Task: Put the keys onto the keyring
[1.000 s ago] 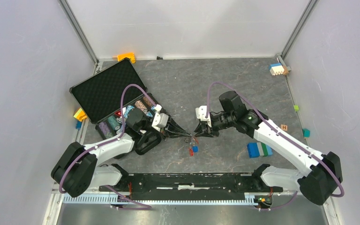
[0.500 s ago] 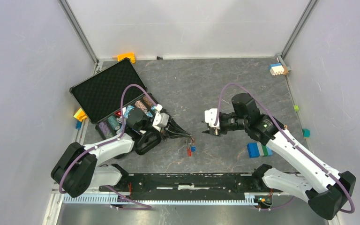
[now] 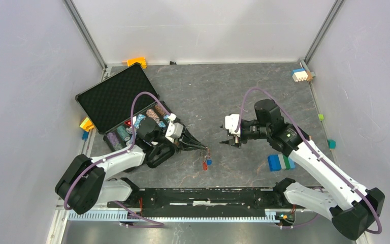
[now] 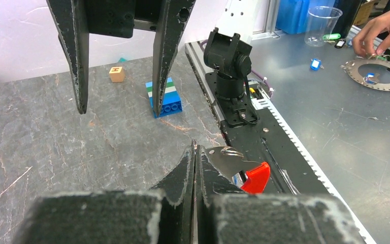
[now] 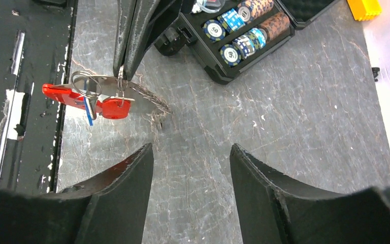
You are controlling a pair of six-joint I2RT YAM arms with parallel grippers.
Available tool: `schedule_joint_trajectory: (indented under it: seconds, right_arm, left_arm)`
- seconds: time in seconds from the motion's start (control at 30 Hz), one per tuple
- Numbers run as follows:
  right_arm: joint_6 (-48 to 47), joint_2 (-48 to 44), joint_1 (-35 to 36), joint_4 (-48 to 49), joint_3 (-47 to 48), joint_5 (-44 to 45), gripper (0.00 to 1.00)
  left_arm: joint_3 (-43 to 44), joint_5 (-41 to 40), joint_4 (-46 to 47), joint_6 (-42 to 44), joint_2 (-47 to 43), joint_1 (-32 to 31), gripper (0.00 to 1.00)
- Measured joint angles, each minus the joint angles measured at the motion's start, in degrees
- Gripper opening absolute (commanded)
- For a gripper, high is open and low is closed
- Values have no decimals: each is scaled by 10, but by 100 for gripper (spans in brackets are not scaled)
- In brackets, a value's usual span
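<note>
Your left gripper (image 4: 194, 150) pinched the keyring (image 5: 147, 99) tight, with the keys (image 5: 112, 108) hanging right by its tips. Your right gripper (image 5: 191, 146) stood open, a little way off.

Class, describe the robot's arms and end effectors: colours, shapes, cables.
Both the left arm and right arm have white links, black joints and a looping purple cable. The left end effector and right end effector each have a white block and two black fingers tapering to points.
</note>
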Motion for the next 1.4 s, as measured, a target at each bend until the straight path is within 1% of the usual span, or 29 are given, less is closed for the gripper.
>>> schedule_joint_trajectory:
  seconds: [0.23,0.47,0.93,1.2,1.4]
  right_arm:
    - [6,4,-4,32,-21,-63,53]
    - [5,30,-4,49,-21,-125,51]
    - [24,33,-4,76,-21,-160,35]
    - [65,40,-3,121,-21,-171,32]
    - [77,55,3,130,-21,-171,28]
  left_arm:
    - [-2,-2,28,-12,0,6,2]
    - [-13,-20,85,-50,0,6,2]
    - [-27,-52,121,-60,0,6,2]
    - [-36,-76,158,-83,10,6,2]
    - [-40,-77,179,-99,26,6,2]
